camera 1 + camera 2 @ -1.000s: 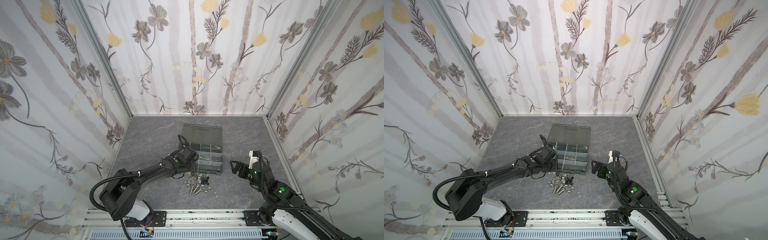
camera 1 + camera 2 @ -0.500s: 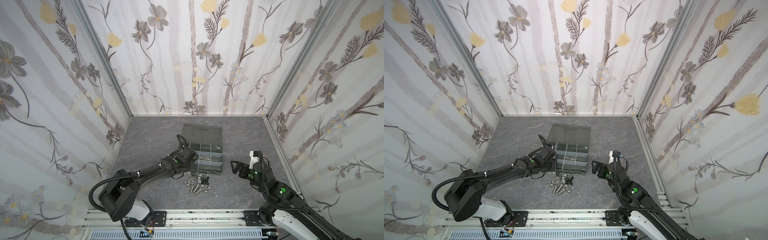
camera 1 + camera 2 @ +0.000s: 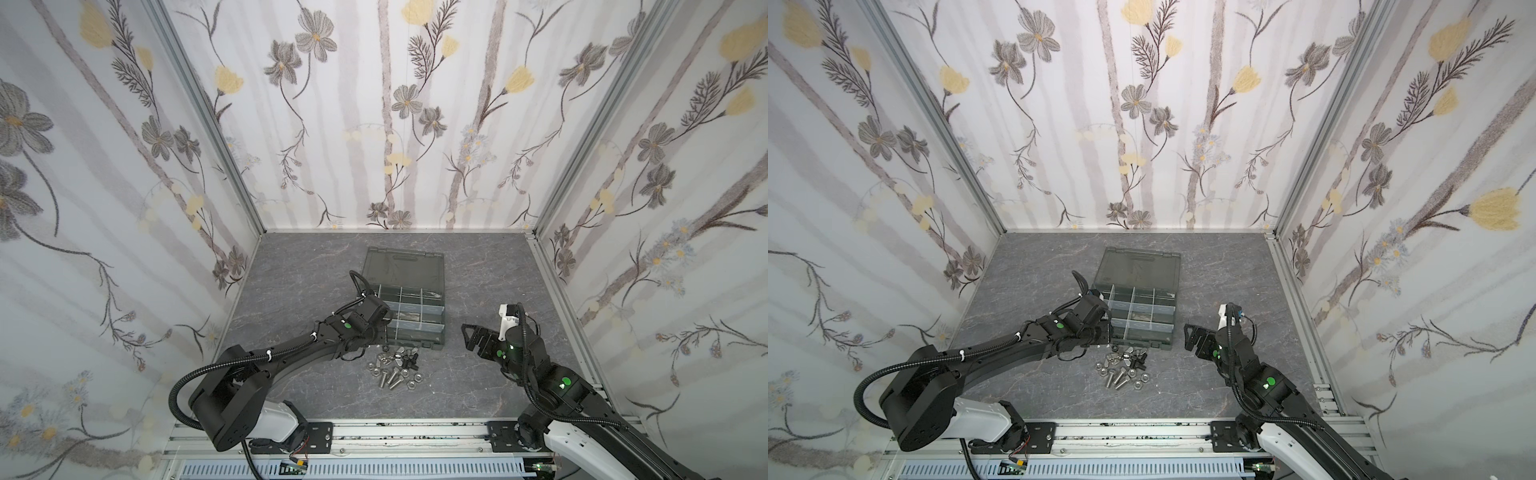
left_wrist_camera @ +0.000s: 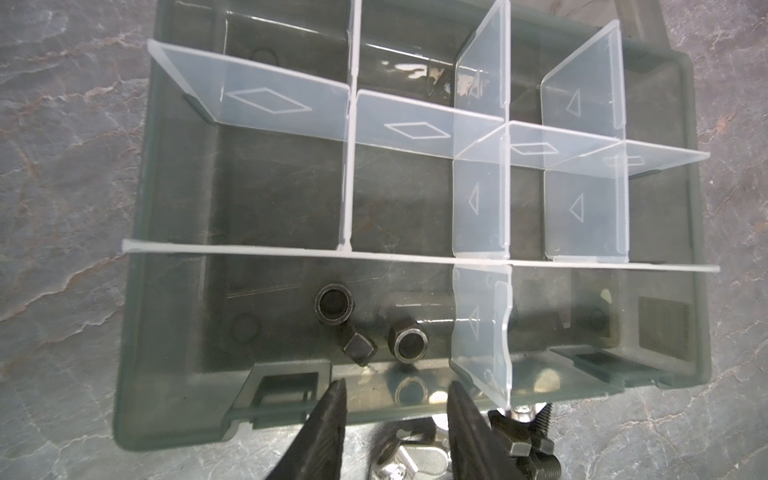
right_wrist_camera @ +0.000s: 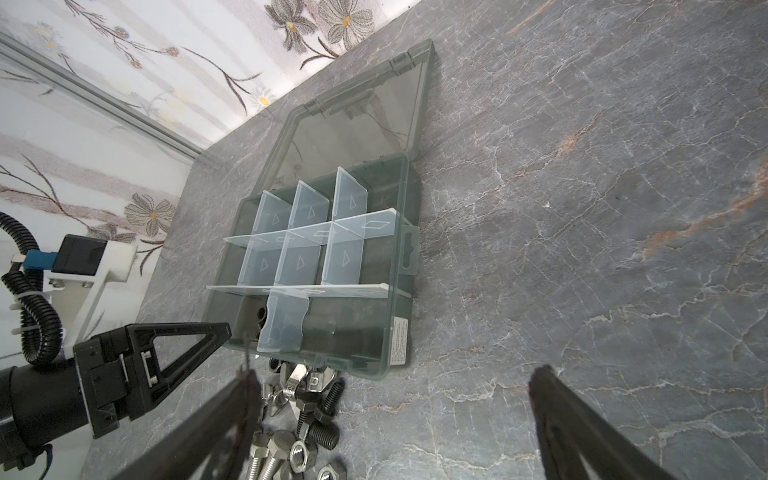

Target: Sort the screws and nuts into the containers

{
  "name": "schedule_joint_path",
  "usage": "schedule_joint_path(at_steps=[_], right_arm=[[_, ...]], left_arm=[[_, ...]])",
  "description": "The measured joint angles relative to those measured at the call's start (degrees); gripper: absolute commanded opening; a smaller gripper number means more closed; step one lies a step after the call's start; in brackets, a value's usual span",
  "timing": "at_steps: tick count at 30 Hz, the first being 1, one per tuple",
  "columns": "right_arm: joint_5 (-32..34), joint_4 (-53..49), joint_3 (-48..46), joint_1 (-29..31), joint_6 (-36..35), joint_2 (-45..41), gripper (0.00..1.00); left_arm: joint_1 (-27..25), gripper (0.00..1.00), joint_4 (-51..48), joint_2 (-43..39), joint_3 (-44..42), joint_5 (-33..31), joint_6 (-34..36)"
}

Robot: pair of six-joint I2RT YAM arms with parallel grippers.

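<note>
Versus a second ago: the left arm sits at nearly the same spot by the case's near left corner, and the right arm and loose pile are unchanged. The top views are too small to tell any change in finger gap.

Room:
- The case [image 3: 415,340] sits mid-surface, with its lid [image 3: 405,266] lying flat open behind it toward the back wall.
- Bare surface [image 3: 299,282] lies left and right of the case.
- The loose pile lies just in front of the front wall, between the two arms.
- Clear dividers [image 4: 482,199] stand upright inside the case.

Left fingers [image 4: 328,419]: apart, nothing between them, tips at the case's front wall over the near left compartment [image 4: 232,299]. Three black nuts [image 4: 334,307] lie on that compartment's floor just beyond the tips, untouched. A silver wing nut [image 4: 415,453] and a black bolt [image 4: 536,440] lie outside the case, near the fingers.

Right fingers [image 5: 573,424]: wide apart and empty, off the case's near right corner, clear of it. Silver screws [image 5: 266,453] and more nuts lie in the pile beside one right finger, with no contact visible.
</note>
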Motion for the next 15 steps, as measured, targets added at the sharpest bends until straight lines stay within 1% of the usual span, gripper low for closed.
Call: schedule_joint_path(at_steps=[15], right_arm=[[-0.2, 0.3, -0.7, 0.0, -0.7, 1.0, 1.0]], left_arm=[[-3.6, 0.43, 0.0, -1.0, -2.0, 1.1, -3.3]])
